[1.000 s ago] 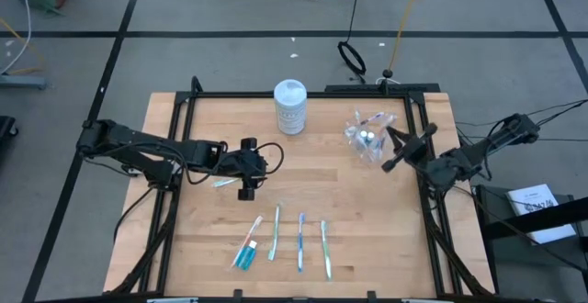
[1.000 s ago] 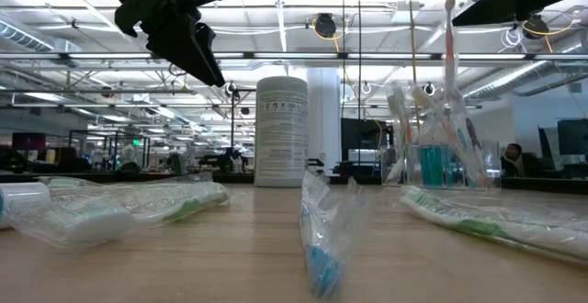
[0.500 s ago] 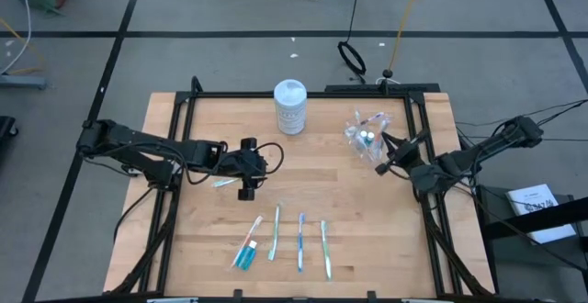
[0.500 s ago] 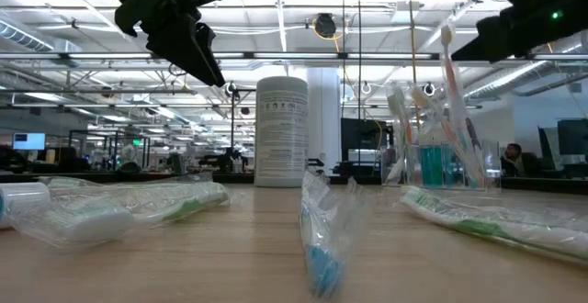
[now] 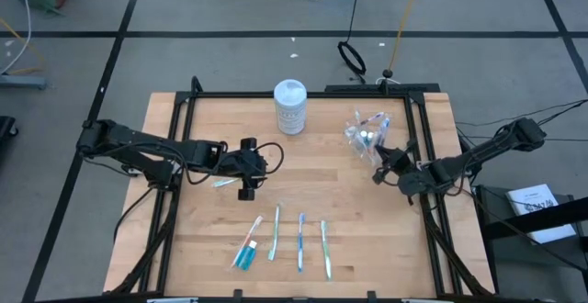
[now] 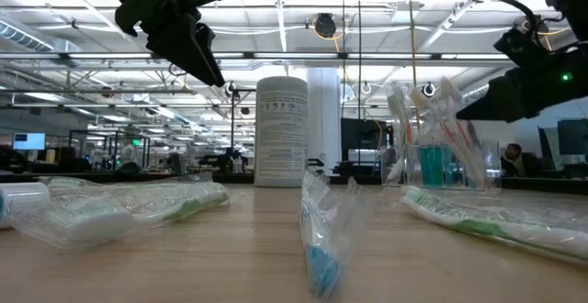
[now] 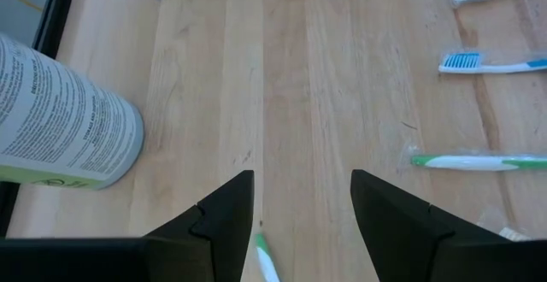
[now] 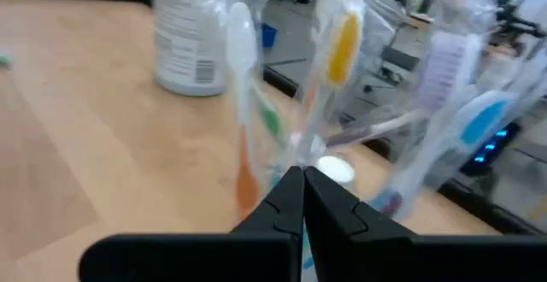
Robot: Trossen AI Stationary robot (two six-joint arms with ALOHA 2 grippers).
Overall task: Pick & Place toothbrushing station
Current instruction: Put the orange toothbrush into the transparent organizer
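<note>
A clear cup (image 5: pixel 365 136) at the table's (image 5: pixel 331 193) far right already bristles with wrapped toothbrushes, the right hand (image 5: pixel 378 173) pinched shut just beside it, holding nothing visible. Four toothbrushes (image 5: pixel 299 241) and a teal toothpaste tube (image 5: pixel 245 256) remain near the front edge. The left hand (image 5: pixel 246 169) hovers open and empty above a green toothbrush (image 5: pixel 223 183).

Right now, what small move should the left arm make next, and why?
Probably lower the left gripper and close on the green toothbrush. Its fingers are open and empty above the table, and that brush's end shows on the wood between them. The right gripper, shut, sits close to the clear cup of brushes.
</note>
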